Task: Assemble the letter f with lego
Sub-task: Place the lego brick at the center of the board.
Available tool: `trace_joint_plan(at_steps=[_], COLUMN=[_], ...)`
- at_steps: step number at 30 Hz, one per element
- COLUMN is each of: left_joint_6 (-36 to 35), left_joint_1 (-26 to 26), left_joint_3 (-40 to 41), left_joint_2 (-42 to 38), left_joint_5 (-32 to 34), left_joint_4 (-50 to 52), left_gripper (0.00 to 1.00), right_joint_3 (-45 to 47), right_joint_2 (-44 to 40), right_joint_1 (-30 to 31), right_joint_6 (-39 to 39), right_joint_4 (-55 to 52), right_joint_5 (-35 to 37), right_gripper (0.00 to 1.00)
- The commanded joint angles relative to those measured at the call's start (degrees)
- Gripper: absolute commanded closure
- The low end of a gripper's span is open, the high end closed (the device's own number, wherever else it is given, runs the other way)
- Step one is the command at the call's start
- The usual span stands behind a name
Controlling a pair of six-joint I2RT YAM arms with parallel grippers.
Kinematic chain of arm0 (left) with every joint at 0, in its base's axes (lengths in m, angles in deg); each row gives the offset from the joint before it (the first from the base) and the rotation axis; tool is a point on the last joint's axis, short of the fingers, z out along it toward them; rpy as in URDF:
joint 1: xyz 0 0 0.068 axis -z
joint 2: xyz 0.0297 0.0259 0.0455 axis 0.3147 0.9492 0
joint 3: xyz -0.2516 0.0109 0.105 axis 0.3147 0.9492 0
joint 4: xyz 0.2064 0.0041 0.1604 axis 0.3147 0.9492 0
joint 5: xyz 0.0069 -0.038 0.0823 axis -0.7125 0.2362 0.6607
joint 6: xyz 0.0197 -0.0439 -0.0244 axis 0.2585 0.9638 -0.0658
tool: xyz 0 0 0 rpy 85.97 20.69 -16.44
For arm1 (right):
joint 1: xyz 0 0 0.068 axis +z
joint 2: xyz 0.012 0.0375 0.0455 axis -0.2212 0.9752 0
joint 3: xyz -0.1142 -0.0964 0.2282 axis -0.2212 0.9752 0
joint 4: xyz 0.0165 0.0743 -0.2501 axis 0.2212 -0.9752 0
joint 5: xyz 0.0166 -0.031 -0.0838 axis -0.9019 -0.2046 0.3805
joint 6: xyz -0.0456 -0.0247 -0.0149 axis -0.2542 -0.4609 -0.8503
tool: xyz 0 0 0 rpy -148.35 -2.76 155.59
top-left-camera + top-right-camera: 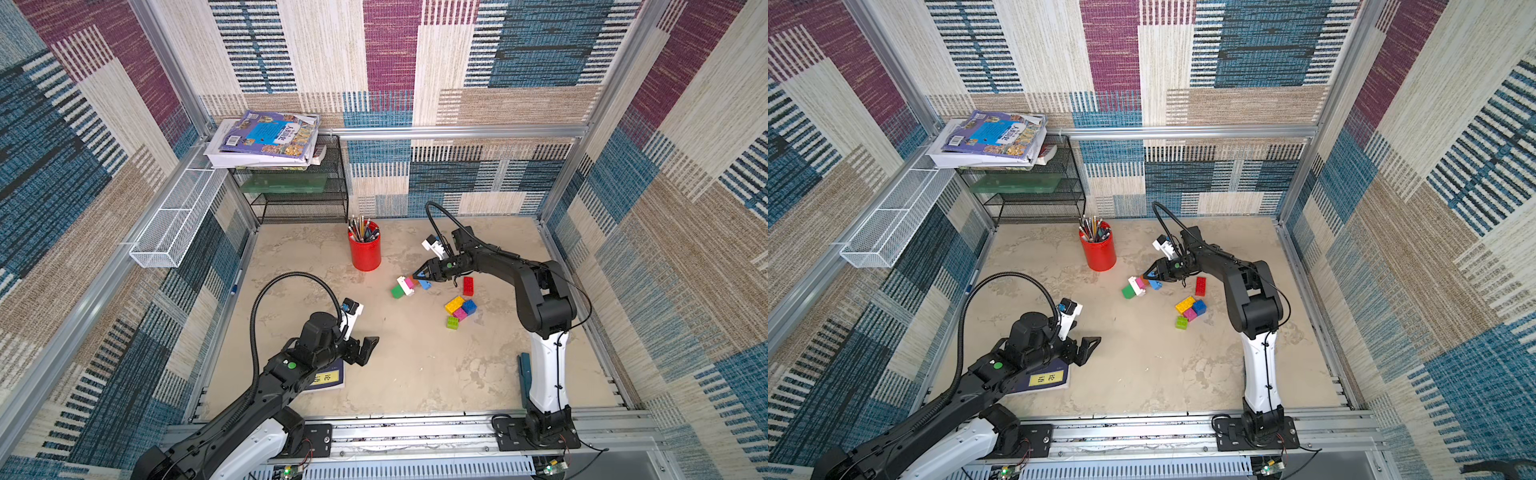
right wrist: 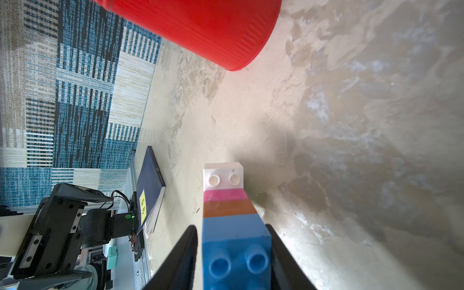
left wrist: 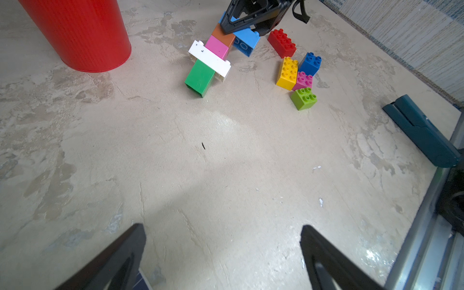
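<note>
**Right hand astride light blue studded plastic brick**

It caps a joined row of brown, pink, white and green lego bricks seen against the beige tabletop. Whether the close-set jaws squeeze it cannot be told. The left hand hovers well apart, spread wide.

Lego: green brick, white brick, pink brick, brown brick, light blue brick, red brick, yellow brick, dark blue brick, second pink brick, lime brick. Ribbed red cup, mottled beige worktop (walls striped blue, cream, maroon).
</note>
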Motion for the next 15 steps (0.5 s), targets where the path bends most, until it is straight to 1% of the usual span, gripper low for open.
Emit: trace_joint_plan(at_steps=[1, 15], left_joint_6=[-0.1, -0.1], left_joint_1=[0.1, 0.1], left_joint_3=[-0.4, -0.5], left_joint_2=[0.0, 0.5], left_joint_5=[0.5, 0.5], left_joint_4=[-0.6, -0.6], left_gripper=[0.01, 0.01], right_joint_3=[-0.5, -1.6], right_joint_2=[0.7, 4.1], right_joint_1=[0.0, 0.1], right_joint_6=[-1.3, -0.9], right_joint_4=[-0.1, 0.0], right_joint_5=[-1.1, -0.9], right_gripper=[0.54, 0.51])
